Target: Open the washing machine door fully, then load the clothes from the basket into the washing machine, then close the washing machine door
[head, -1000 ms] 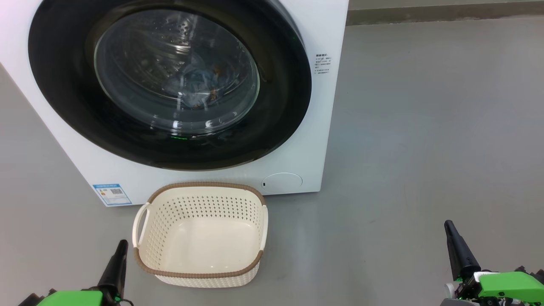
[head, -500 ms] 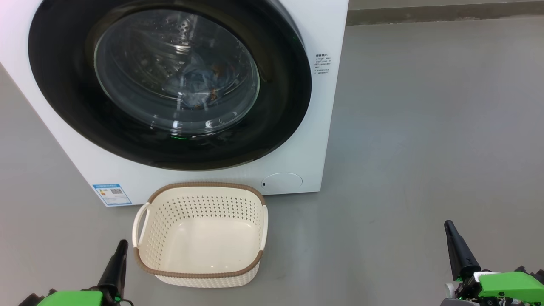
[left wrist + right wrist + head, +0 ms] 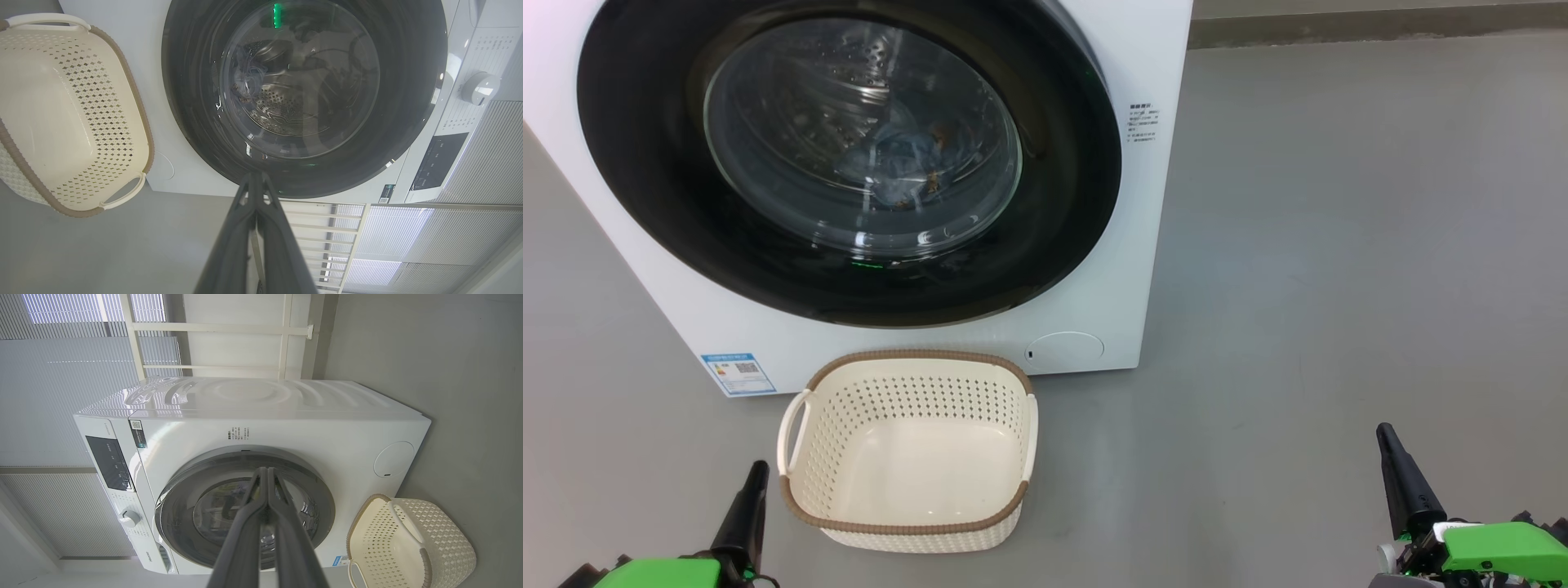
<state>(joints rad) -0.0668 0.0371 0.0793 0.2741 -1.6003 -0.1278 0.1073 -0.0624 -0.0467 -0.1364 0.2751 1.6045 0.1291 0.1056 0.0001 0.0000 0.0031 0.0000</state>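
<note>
**A:** Anything moved in the last second?

**B:** Nothing. The large round glossy black door (image 3: 792, 147) sits shut on the big white washing machine (image 3: 1152, 245). The light blue printed clothes (image 3: 894, 163) lie behind its glass. The cream perforated basket (image 3: 907, 527) stands empty on the floor, just in front.

**A:** Hands?

**B:** Both low, the left hand (image 3: 758, 474) and right hand (image 3: 1387, 437), fingers pressed together, holding nothing. I'd judge the task finished.
</note>
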